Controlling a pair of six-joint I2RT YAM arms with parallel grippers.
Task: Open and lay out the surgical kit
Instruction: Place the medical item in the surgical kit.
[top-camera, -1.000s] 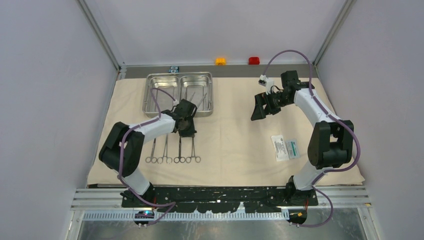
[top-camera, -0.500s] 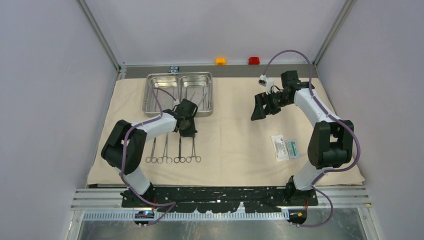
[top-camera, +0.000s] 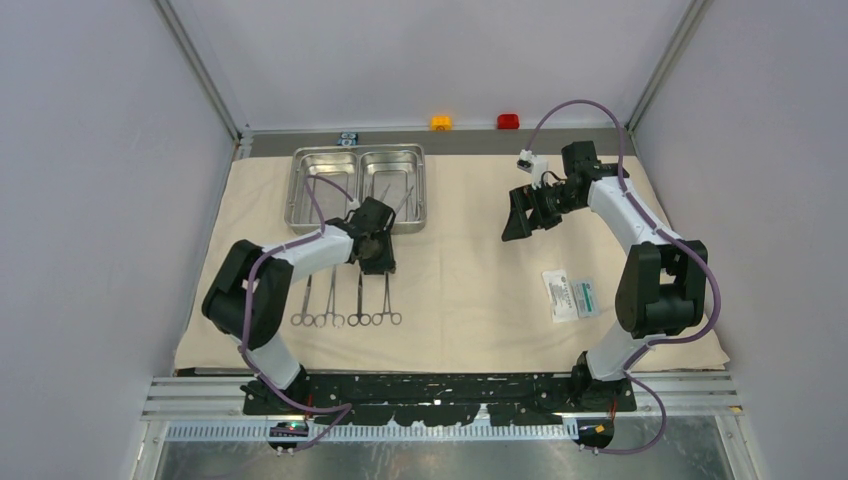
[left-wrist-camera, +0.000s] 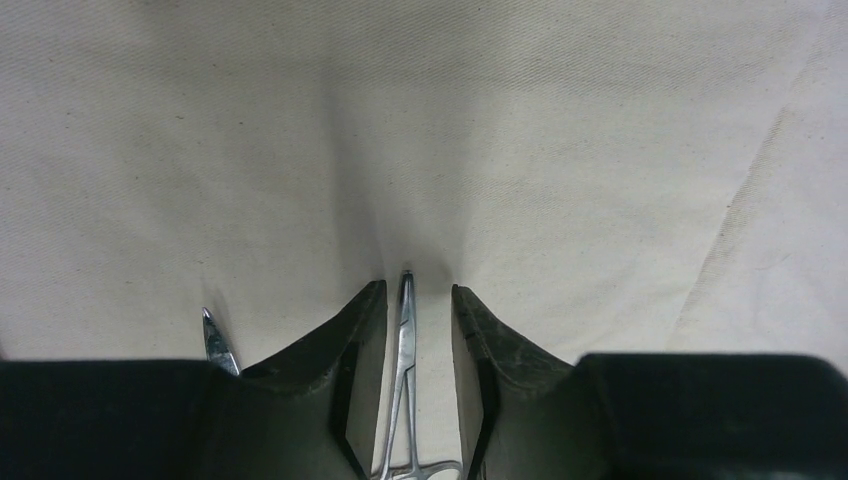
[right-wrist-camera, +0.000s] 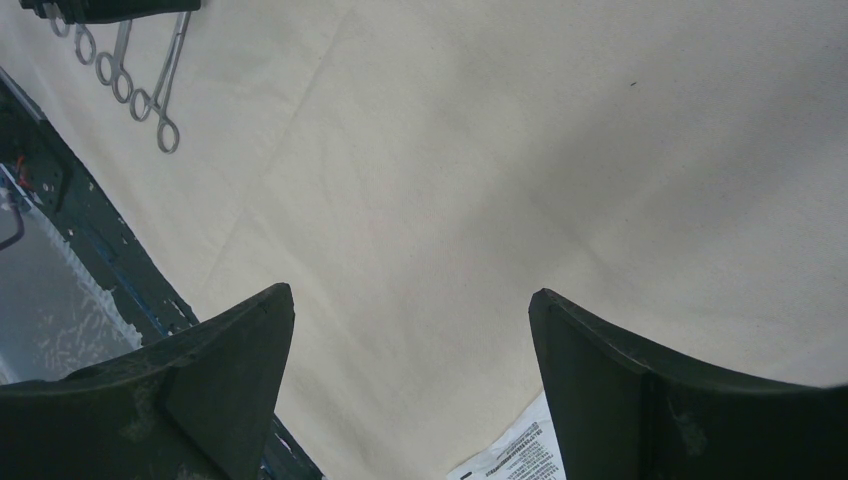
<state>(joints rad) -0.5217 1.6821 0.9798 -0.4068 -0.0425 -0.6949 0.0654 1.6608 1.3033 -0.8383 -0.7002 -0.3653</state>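
Moved: left arm only, a slight shift right over the laid-out row. Right arm unchanged.

- Left end effector (left-wrist-camera: 418, 292): low over the cloth (top-camera: 470, 300), fingers narrowly spread. It straddles the tip end of one forceps (left-wrist-camera: 404, 350) with a gap on each side, so no pinch.
- Right end effector (right-wrist-camera: 412, 295): spread wide and holding nothing. It hangs over bare cloth at far right, well apart from all items.
- Tray (top-camera: 290, 200): far left on the cloth, with thin tools (top-camera: 390, 192) in its right compartment.
- Row (top-camera: 345, 305): four ring-handled instruments on the cloth just near of the tray, parallel, rings toward the near edge.
- Packet (top-camera: 571, 296): flat on the cloth, near right.
- Surface: covered by the opened cloth.

Step in hand, judged: picking this forceps up from the row. To do it well, keep the fingers parallel to the shaft and lift straight up, so neither pad drags the tip out of line with its neighbours.
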